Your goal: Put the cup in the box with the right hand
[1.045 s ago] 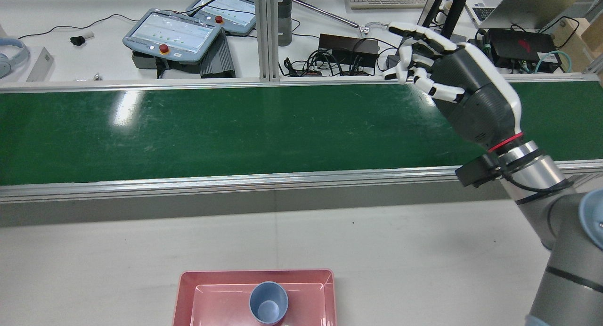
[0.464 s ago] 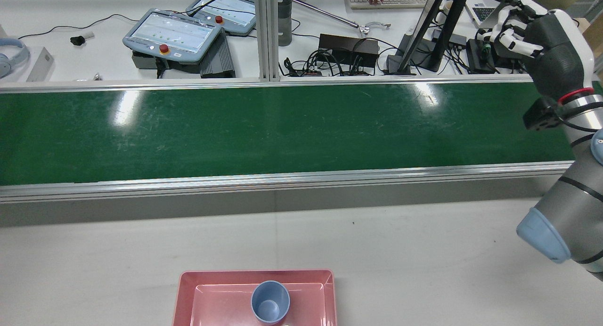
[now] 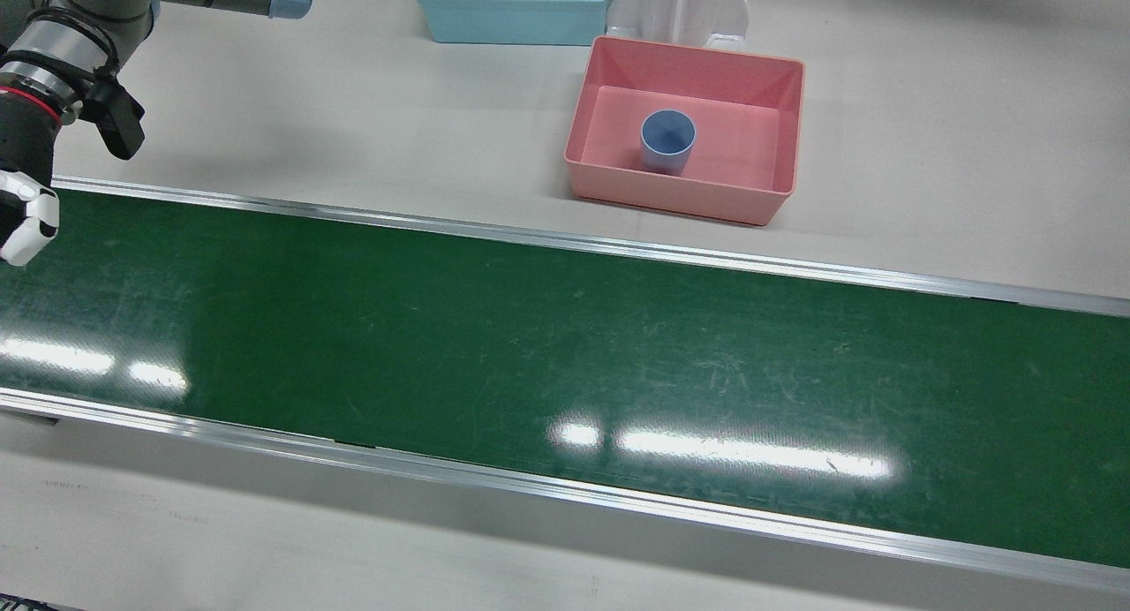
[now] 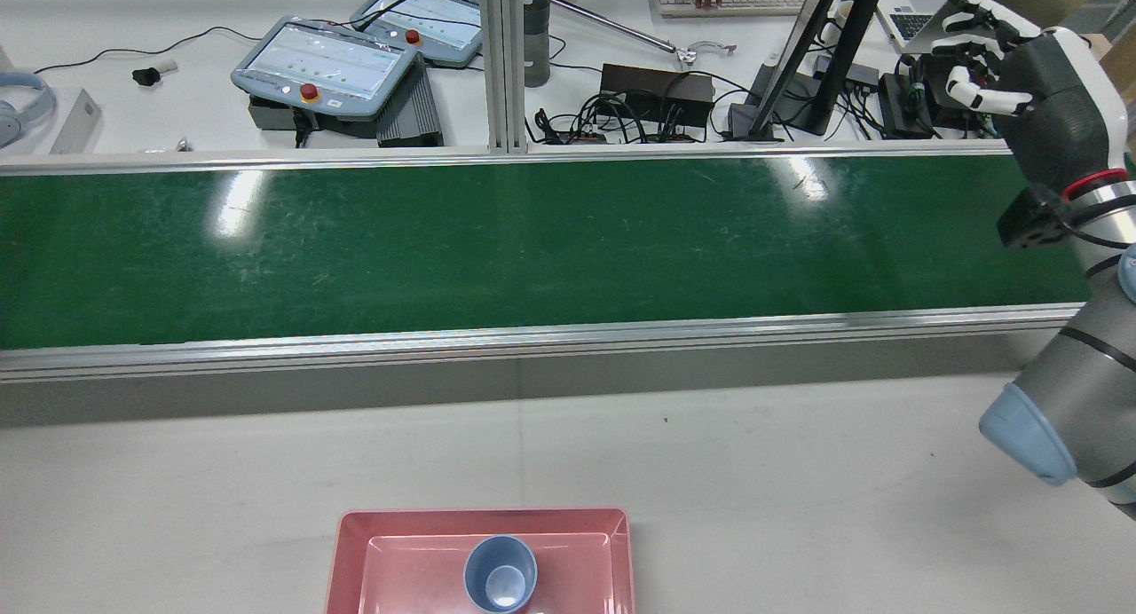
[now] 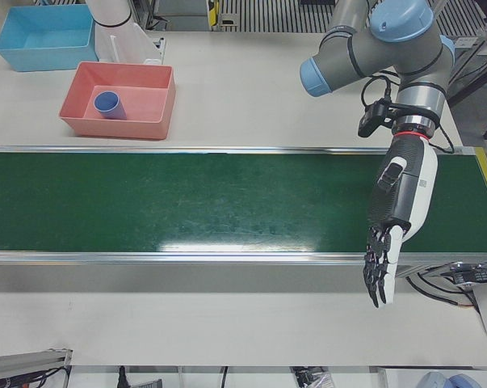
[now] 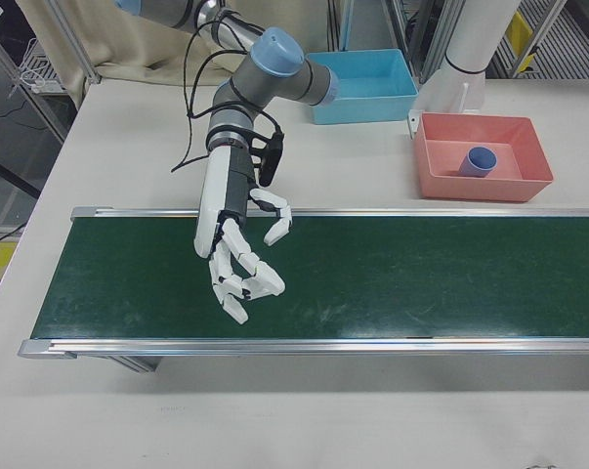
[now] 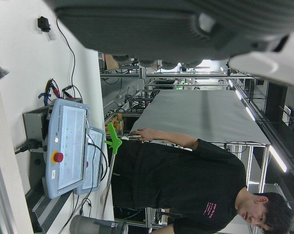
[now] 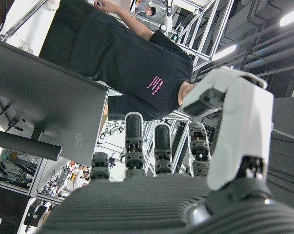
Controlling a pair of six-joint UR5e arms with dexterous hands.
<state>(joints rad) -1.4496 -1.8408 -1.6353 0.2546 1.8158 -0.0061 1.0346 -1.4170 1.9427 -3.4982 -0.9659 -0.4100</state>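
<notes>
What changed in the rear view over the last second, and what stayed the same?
The right hand swung from over the belt toward the view's right edge, open and empty throughout. The cup shifted slightly inside the pink box. Nothing was taken or released. Belt and box did not move.

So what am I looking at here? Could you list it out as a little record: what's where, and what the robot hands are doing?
cup: blue, upright inside the pink box
pink box: on the table beside the green belt
blue box: next to the pink one
green belt: bare
right hand: open, holding nothing, over the belt
left hand: open, holding nothing, over the belt's far end
</notes>
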